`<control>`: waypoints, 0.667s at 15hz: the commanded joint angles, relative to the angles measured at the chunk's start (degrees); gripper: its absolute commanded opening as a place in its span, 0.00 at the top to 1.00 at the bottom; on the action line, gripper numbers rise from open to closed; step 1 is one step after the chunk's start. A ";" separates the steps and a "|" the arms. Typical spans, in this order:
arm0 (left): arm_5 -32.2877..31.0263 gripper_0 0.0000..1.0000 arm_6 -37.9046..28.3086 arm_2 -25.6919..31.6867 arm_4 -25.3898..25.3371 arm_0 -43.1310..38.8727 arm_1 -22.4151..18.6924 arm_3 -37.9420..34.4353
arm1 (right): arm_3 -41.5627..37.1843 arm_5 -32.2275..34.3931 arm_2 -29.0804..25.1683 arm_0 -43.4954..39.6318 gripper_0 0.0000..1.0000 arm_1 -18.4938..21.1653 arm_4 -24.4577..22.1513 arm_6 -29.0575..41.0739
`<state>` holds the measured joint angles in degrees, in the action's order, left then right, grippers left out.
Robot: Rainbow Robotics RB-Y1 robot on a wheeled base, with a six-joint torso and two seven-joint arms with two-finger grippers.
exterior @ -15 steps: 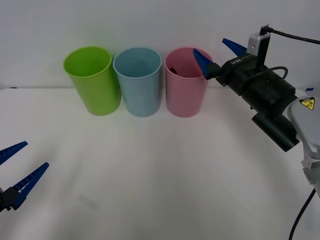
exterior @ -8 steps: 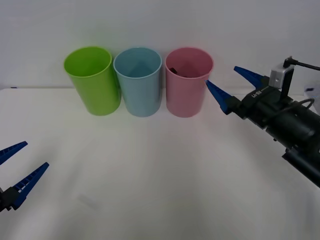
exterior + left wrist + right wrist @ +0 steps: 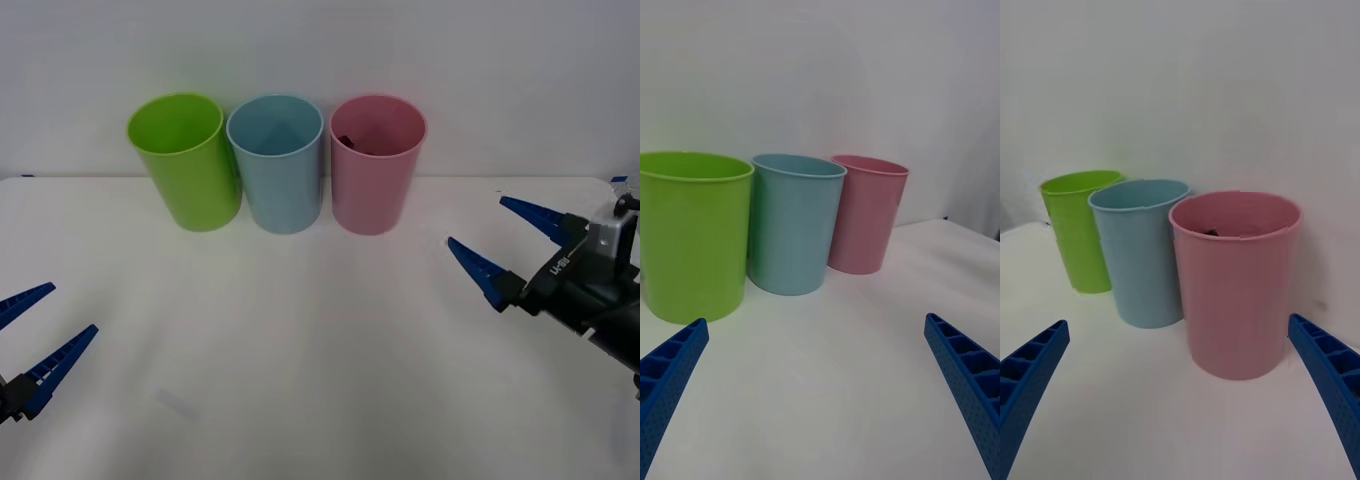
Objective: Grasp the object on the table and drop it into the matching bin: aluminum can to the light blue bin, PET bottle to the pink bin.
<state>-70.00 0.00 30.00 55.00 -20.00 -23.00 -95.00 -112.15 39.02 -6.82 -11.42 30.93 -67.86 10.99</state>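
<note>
Since a dark shape (image 3: 347,140) shows just under the rim inside the pink bin (image 3: 377,190), we judge that the PET bottle lies in there and the sorting is done — though so little of it shows that we cannot say how it rests. We see no bottle or can on the table (image 3: 300,350).

The right gripper (image 3: 510,240) hangs high over the table's right side, well apart from the pink bin, its blue fingers (image 3: 1330,375) spread wide with nothing between them. That posture reads to us as an arm pulling clear after a drop. The left gripper (image 3: 30,335) sits parked at the near left edge, also splayed and empty, out of the working arm's way.

The three bins stand upright in a row at the table's far edge, close against the wall: the lime green bin (image 3: 185,165), the light blue bin (image 3: 277,170) and the pink one. Green and blue look to be touching or nearly so; a narrow gap parts blue from pink.

For moving, the broad white middle gives both arms plenty of open room. The tight places are behind the bins, where the wall leaves little space, and the right edge — the right arm's bulk already reaches past the tabletop there.
</note>
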 commanded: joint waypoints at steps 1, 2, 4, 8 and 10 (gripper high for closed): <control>0.00 0.00 0.00 0.00 0.00 0.00 0.00 0.00 | 0.00 4.13 -3.02 -4.32 0.00 -2.01 0.54 -5.89; 0.00 0.00 0.00 0.00 0.00 0.00 0.00 0.00 | 0.00 5.71 -4.25 -5.64 0.00 -2.63 0.54 -7.82; 0.00 0.00 0.00 0.00 0.00 0.00 0.00 0.00 | 0.18 10.02 -7.41 -8.80 0.00 -4.30 0.54 -11.16; 0.00 0.00 0.00 0.00 0.00 0.00 0.00 0.00 | 2.38 18.81 -13.92 -12.75 0.00 -6.49 0.63 -15.29; 0.00 0.00 0.00 0.00 0.00 0.00 0.00 0.00 | 5.80 24.35 -16.91 -13.11 0.00 -7.02 0.71 -16.00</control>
<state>-70.00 0.00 30.00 55.00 -20.00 -23.00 -95.00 -107.75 61.21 -22.58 -24.48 24.11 -67.16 -4.69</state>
